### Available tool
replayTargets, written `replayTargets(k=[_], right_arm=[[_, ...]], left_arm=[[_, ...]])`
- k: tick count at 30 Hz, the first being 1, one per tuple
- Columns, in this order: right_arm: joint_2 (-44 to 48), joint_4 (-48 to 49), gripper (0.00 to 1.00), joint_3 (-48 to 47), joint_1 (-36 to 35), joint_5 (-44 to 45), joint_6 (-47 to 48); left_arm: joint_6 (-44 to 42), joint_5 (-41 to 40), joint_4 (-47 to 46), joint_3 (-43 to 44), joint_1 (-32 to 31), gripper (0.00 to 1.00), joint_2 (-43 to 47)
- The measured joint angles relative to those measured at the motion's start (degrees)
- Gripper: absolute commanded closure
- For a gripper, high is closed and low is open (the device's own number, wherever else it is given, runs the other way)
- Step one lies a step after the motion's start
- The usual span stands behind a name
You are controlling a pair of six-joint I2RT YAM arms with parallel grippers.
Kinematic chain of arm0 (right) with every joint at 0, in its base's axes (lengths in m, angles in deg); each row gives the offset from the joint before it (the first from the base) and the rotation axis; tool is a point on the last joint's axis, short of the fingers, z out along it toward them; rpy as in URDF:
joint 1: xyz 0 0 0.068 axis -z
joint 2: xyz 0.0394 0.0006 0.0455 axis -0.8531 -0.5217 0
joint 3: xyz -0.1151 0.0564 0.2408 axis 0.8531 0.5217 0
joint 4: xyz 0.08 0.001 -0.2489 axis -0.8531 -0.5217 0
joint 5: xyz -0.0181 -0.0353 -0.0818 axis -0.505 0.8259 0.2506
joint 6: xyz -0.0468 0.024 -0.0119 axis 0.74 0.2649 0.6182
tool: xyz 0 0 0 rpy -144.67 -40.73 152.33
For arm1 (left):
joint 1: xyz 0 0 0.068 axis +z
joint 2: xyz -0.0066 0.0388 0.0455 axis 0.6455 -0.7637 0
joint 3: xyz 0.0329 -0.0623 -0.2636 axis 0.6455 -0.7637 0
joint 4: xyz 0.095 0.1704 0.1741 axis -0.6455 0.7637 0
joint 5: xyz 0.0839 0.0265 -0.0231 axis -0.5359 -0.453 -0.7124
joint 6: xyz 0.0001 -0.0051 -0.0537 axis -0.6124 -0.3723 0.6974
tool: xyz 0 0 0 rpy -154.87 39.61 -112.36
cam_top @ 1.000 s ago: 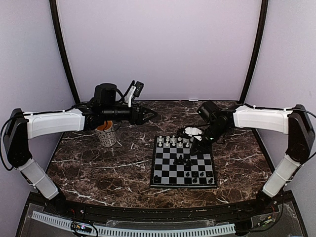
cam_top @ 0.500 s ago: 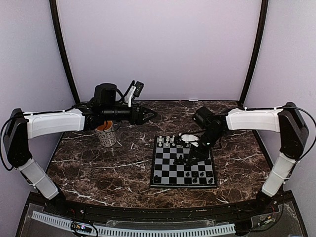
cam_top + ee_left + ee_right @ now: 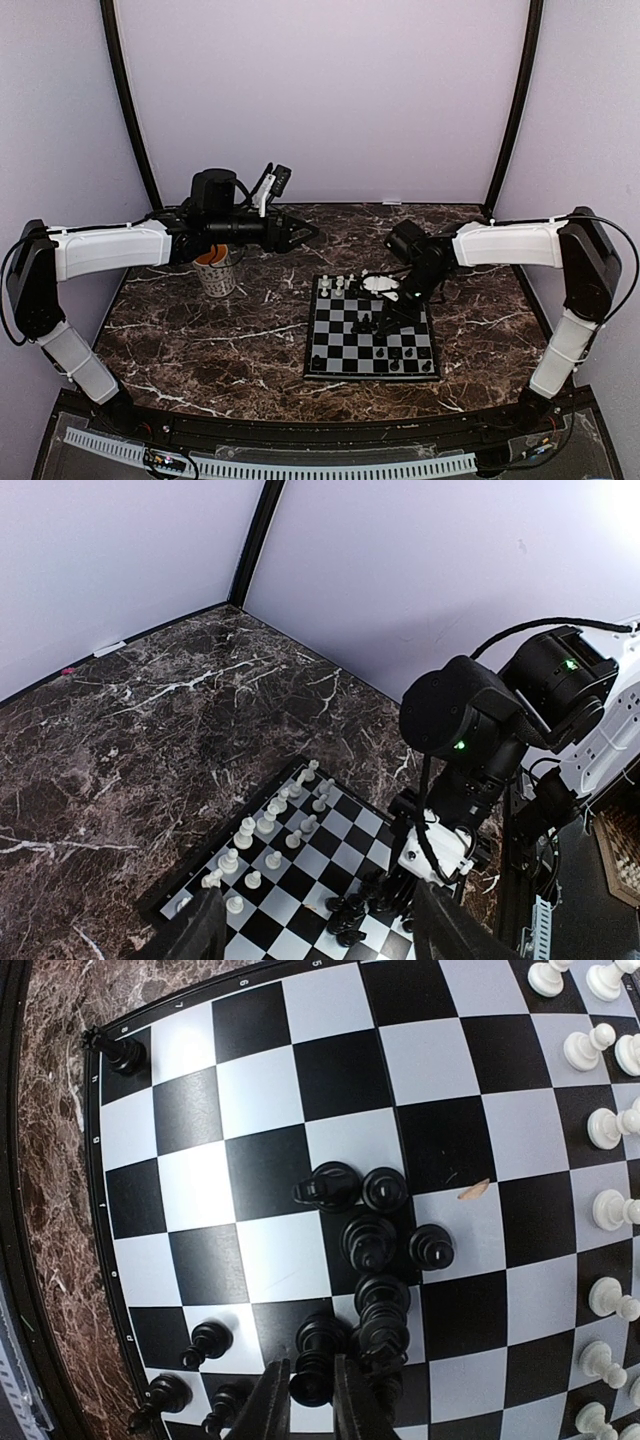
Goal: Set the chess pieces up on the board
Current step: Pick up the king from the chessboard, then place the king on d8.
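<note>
The right pincer reaches down over the small flat black-and-silver checkered chessboard. Its two fingers are drawn close together and clamped on one tiny black plastic chess piece towards the board's right edge. Just beside it, more black pieces crowd in a loose cluster mid-board, and a few stand along the near edge. The white pieces stand lined up along the board's far edge. The board lies on the right half of the dark brown marbled worktop. The left pincer hangs above the worktop's far left part with its fingers wide apart and empty, near a white patterned mug.
</note>
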Motion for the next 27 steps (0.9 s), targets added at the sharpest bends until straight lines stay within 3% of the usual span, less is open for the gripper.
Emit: replayTargets(k=[15, 27], right_arm=[[3.8, -1.4, 0.88, -0.4, -1.9, 0.0, 0.5], [6.5, -4.3, 0.87, 0.5, -8.1, -2.2, 3.2]], left_arm=[[0.0, 0.2, 0.0, 0.1, 0.0, 0.35, 0.0], [0.0, 0.6, 0.2, 0.2, 0.0, 0.35, 0.0]])
